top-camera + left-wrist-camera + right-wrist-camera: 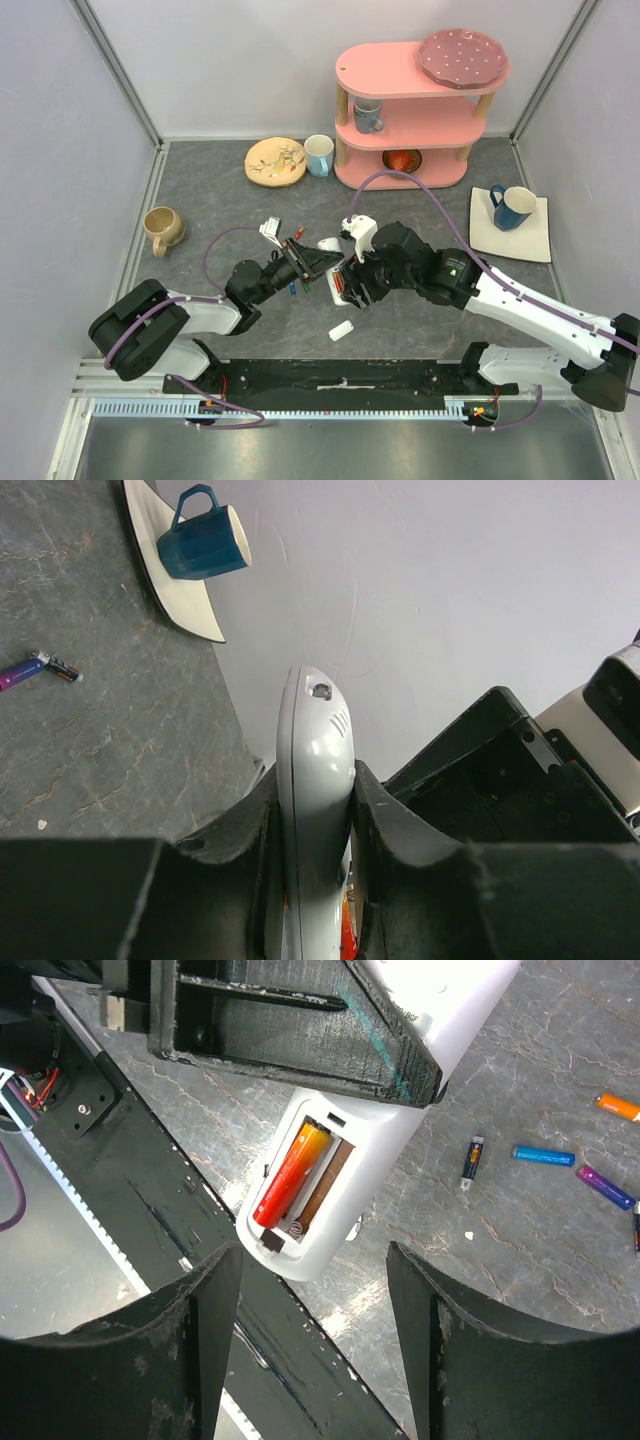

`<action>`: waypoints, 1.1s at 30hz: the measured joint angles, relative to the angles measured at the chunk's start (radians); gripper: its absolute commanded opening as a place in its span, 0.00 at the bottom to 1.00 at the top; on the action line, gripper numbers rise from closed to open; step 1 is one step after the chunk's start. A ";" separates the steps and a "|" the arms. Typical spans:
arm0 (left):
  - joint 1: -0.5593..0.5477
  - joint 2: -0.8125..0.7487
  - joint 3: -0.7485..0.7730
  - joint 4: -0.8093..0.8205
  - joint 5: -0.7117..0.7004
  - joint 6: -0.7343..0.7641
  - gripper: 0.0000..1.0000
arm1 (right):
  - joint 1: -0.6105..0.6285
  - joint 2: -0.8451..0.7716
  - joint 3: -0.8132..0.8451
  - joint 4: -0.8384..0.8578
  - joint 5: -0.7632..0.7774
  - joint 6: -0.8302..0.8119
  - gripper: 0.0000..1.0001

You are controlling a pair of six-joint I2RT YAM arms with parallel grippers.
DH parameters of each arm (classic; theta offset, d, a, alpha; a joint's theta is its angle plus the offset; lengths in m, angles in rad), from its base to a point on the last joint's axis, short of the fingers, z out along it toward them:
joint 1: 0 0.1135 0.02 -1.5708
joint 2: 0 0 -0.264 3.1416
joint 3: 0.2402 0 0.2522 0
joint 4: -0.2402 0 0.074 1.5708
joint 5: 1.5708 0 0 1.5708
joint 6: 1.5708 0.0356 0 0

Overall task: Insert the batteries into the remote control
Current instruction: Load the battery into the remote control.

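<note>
My left gripper (315, 810) clamps the slim white plastic remote control (390, 1150), centre frame. One red-orange cylindrical battery (290, 1175) sits in its bay; the neighbouring slot looks empty. My right gripper (312, 1260) gapes empty. I'd pinch the blue battery (543, 1155) at right mid-length, matching polarity.

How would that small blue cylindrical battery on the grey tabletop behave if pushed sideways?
The small blue cylindrical battery lies on its side on the flat grey tabletop, so it would probably roll. Its glossy casing looks smooth, likely slippery to pinch. Being so thin, it is probably light and rigid.
</note>
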 measured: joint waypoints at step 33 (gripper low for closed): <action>0.000 -0.006 -0.013 0.012 0.035 -0.001 0.02 | -0.144 -0.157 -0.317 0.499 -0.179 0.356 0.71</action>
